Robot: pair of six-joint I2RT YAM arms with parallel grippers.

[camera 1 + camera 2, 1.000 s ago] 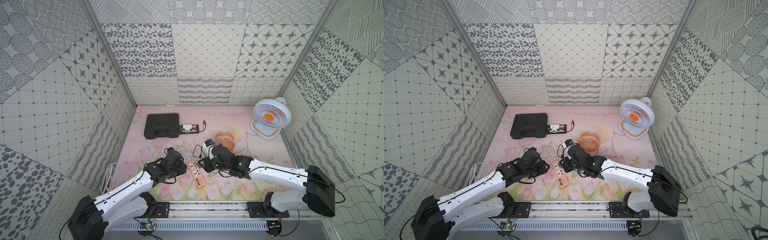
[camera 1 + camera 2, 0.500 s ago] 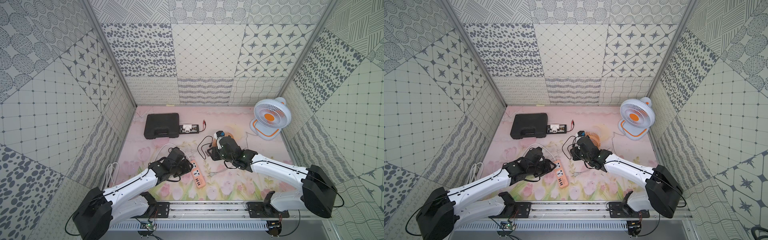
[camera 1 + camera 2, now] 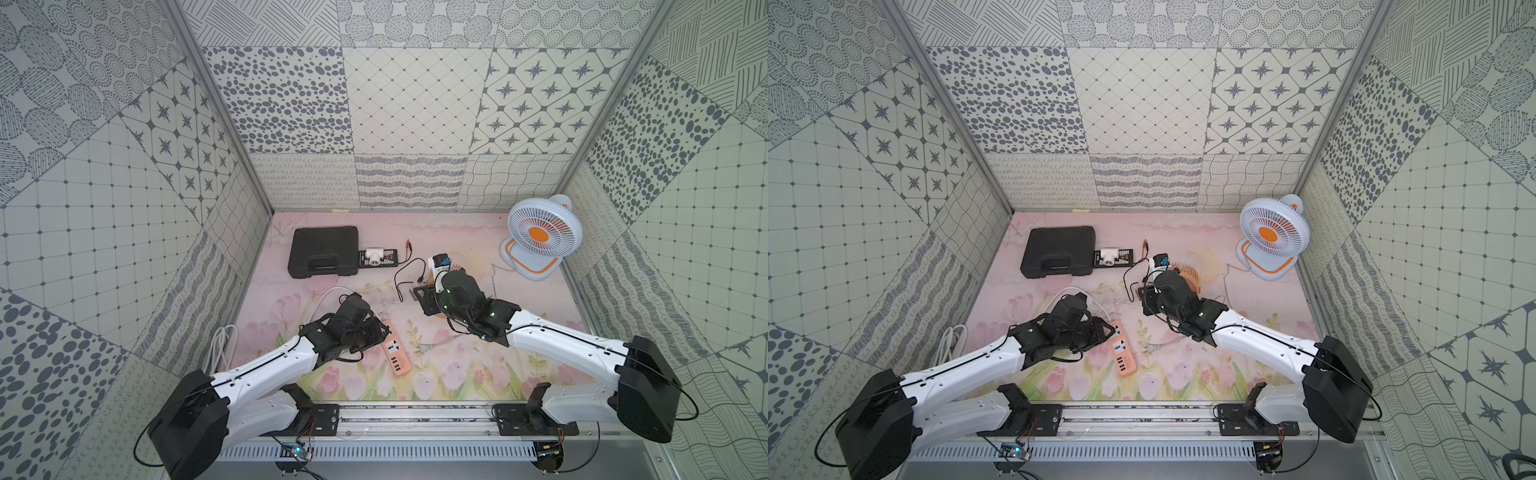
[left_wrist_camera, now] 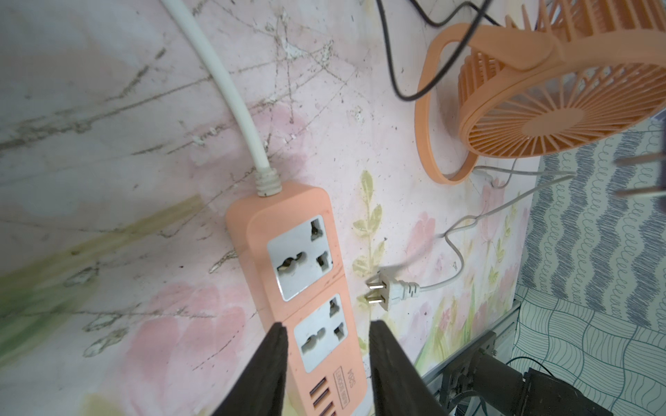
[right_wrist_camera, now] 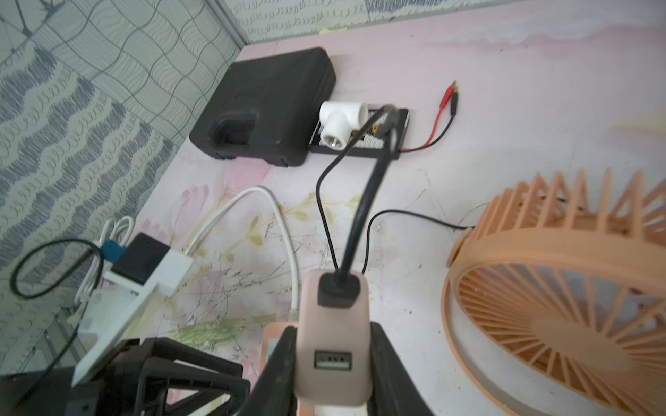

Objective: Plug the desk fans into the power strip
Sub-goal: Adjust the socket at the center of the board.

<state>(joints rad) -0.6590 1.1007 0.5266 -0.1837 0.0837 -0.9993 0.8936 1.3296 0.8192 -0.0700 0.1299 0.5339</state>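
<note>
Pulled back toward the far side since a second ago, my right hand sits far-right of the power strip, clamped on the pink USB adapter. That strip lies near-left of it, long axis far-to-near. My left hand, nearer, straddles it narrowly; whether it pinches I cannot tell

Black case sits well ahead of the left gripper, near the back wall. Butted against its right side is a black tray carrying a white T-fitting. Red and black probe leads trail from the tray, well ahead of the right gripper and slightly to its left. I see a floral mat under all of it.
</note>
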